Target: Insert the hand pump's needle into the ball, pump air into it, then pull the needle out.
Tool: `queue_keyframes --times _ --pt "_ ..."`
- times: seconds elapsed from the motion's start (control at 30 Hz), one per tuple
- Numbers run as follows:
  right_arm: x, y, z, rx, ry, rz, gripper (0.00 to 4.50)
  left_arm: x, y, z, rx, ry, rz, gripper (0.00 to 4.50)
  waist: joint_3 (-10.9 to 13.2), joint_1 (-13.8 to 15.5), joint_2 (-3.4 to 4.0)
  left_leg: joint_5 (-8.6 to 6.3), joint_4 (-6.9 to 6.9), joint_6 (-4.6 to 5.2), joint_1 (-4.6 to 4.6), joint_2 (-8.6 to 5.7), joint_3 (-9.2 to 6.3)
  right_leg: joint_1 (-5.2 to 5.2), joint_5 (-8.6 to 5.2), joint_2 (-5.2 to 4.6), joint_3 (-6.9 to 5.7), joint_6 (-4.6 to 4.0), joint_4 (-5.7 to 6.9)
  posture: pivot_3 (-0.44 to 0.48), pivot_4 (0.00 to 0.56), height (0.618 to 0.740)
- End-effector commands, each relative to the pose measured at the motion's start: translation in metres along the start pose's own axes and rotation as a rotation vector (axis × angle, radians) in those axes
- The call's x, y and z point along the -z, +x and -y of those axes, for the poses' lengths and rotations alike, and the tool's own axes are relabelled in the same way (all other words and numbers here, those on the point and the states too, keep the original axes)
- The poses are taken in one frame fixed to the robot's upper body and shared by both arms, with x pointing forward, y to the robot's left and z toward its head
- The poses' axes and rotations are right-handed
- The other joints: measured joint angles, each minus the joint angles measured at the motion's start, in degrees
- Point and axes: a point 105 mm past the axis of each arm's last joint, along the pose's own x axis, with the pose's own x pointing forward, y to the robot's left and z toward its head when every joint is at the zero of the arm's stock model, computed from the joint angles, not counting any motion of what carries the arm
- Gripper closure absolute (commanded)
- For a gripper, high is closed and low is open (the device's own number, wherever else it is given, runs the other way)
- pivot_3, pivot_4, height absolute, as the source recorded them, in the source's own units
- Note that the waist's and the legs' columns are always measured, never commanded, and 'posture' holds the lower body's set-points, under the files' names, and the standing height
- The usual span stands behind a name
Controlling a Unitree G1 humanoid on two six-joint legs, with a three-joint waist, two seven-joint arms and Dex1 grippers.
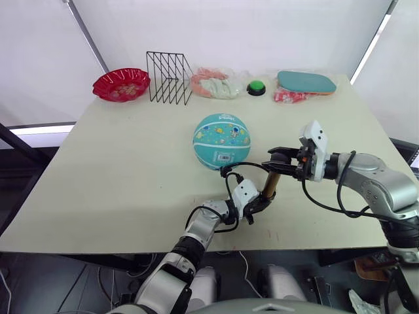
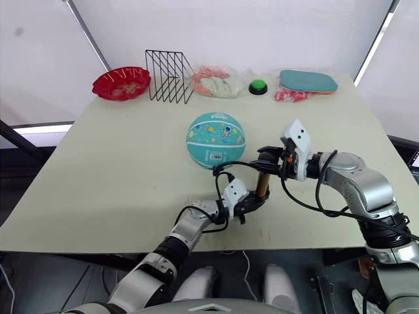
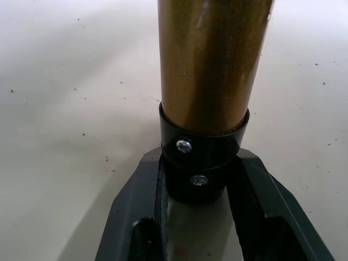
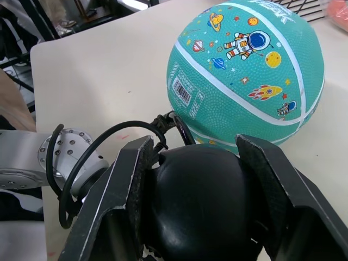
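— What's nearest you?
— Your left gripper (image 1: 256, 204), near the table's (image 1: 118, 176) front edge, clamps the one hand pump's (image 1: 271, 184) bottom cap; your right gripper (image 1: 280, 159) clasps its black handle.
— And the ball (image 1: 221, 140)?
— One, mid-table, just behind the upright pump. Bare beige surface lies to your left; clutter lines the far edge.

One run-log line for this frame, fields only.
left gripper: shut on hand pump base | right gripper: shut on pump handle | pump upright on table beside ball | hose loops toward ball
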Motion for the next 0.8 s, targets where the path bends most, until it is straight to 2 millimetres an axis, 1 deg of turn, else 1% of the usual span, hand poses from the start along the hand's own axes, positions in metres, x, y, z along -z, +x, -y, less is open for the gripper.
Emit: queue_keyframes --times 0.03,0.07,0.2,0.27,0.3,0.37,0.5,0.6,0.67,0.73,0.8 --pt "-0.008 -0.017 0.006 0.035 0.011 -0.054 2.56 0.028 -0.008 0.007 0.007 -0.081 -0.075 3.46 0.3 0.2 0.07 0.0 0.0 0.0 -0.05 -0.01 0.0 -0.02 0.0 -0.01 0.0 0.0 -0.01 0.0 0.15 0.74" --pt "-0.025 -0.024 0.005 0.037 -0.009 -0.02 2.56 0.028 -0.008 0.007 0.007 -0.081 -0.076 3.46 0.6 0.4 0.19 0.0 0.0 0.0 -0.11 -0.03 0.01 -0.06 0.0 -0.02 0.01 0.0 -0.02 0.0 0.15 0.74" --pt "-0.074 -0.046 0.0 0.041 -0.071 0.056 2.56 0.028 -0.008 0.007 0.012 -0.083 -0.076 3.46 1.3 0.7 0.6 0.01 0.07 0.0 -0.48 -0.15 -0.01 -0.32 0.08 -0.15 0.01 -0.11 -0.03 0.0 0.15 0.74" --pt "-0.106 -0.062 -0.004 0.049 -0.115 0.107 2.56 0.028 -0.007 0.008 0.018 -0.084 -0.076 3.46 1.3 0.7 0.75 0.01 0.14 0.01 -0.8 -0.26 -0.01 -0.58 0.18 -0.26 0.0 -0.25 -0.03 0.0 0.15 0.74" --pt "-0.116 -0.068 -0.005 0.066 -0.142 0.109 2.56 0.028 -0.007 0.008 0.02 -0.085 -0.076 3.46 1.4 0.7 0.75 0.02 0.18 0.01 -1.02 -0.29 -0.02 -0.78 0.19 -0.29 -0.01 -0.25 -0.02 0.0 0.15 0.74" --pt "-0.127 -0.077 -0.005 0.102 -0.17 0.09 2.56 0.028 -0.006 0.008 0.024 -0.086 -0.075 3.46 1.5 0.9 0.65 0.02 0.24 0.01 -1.27 -0.34 -0.03 -1.02 0.21 -0.34 -0.02 -0.27 0.01 0.0 0.15 0.74" --pt "-0.143 -0.088 -0.009 0.119 -0.156 0.102 2.56 0.028 -0.005 0.008 0.027 -0.085 -0.073 3.46 1.6 0.9 0.66 0.02 0.25 0.02 -1.38 -0.38 -0.02 -1.11 0.2 -0.4 -0.04 -0.26 0.0 0.0 0.15 0.74" --pt "-0.148 -0.096 -0.006 0.149 -0.116 0.092 2.56 0.028 -0.004 0.009 0.031 -0.085 -0.072 3.46 1.6 1.0 0.65 0.02 0.25 0.03 -1.39 -0.4 -0.01 -1.13 0.2 -0.42 -0.04 -0.26 0.01 0.0 0.15 0.74" --pt "-0.15 -0.098 -0.004 0.157 -0.096 0.092 2.56 0.028 -0.004 0.01 0.032 -0.086 -0.071 3.46 1.6 1.0 0.65 0.02 0.25 0.03 -1.38 -0.4 -0.01 -1.12 0.2 -0.42 -0.04 -0.26 0.01 0.0 0.15 0.74" --pt "-0.134 -0.09 -0.002 0.152 -0.078 0.039 2.56 0.028 -0.004 0.01 0.033 -0.086 -0.071 3.46 1.6 1.1 0.64 0.03 0.25 0.03 -1.37 -0.4 0.01 -1.12 0.2 -0.42 -0.03 -0.26 0.02 0.0 0.15 0.74" --pt "-0.118 -0.081 0.003 0.148 -0.027 0.022 2.56 0.027 -0.004 0.011 0.032 -0.083 -0.07 3.46 1.6 1.1 0.64 0.02 0.25 0.03 -1.35 -0.39 -0.02 -1.1 0.2 -0.41 -0.05 -0.26 0.01 0.0 0.15 0.74"
